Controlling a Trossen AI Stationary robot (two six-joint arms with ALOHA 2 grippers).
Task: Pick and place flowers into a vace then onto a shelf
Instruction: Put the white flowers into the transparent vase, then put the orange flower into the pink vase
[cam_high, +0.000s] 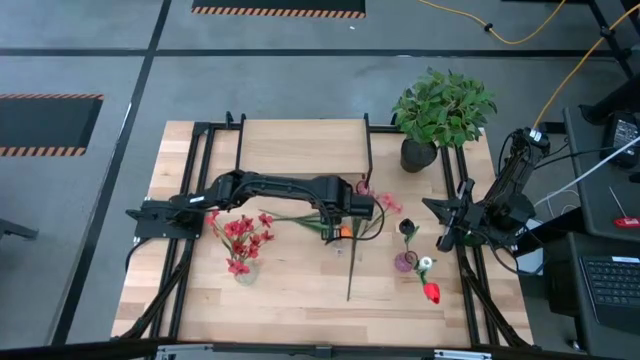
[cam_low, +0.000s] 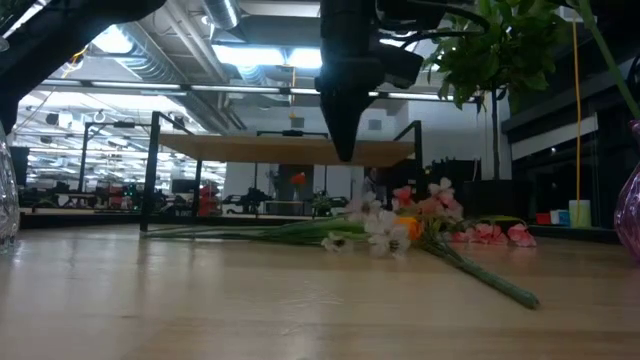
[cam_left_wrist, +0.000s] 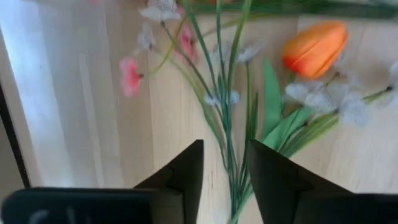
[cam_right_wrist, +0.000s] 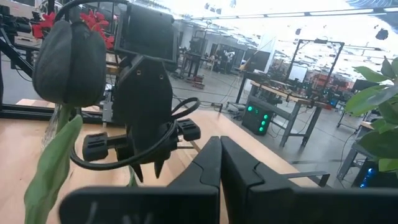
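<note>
Left claw (cam_high: 349, 222) hangs point-down over the loose flowers (cam_high: 352, 232) in the middle of the counter (cam_high: 290, 290), its fingers (cam_left_wrist: 186, 171) parted a little with thin green stems below them; they have not closed on the stems. The flowers lie flat: long green stems and leaves, small pink and white blooms and one orange tulip (cam_left_wrist: 314, 47). Red flowers already stand in a clear vase (cam_high: 243, 268) nearer the left arm's base. The shelf (cam_high: 300, 145) stands at the counter's far side, beside a potted plant (cam_high: 440, 110). Right claw (cam_high: 447, 238) waits at the counter's right edge, fingers pressed together, empty, near a purple vase (cam_high: 405, 262) holding a dark bloom.
</note>
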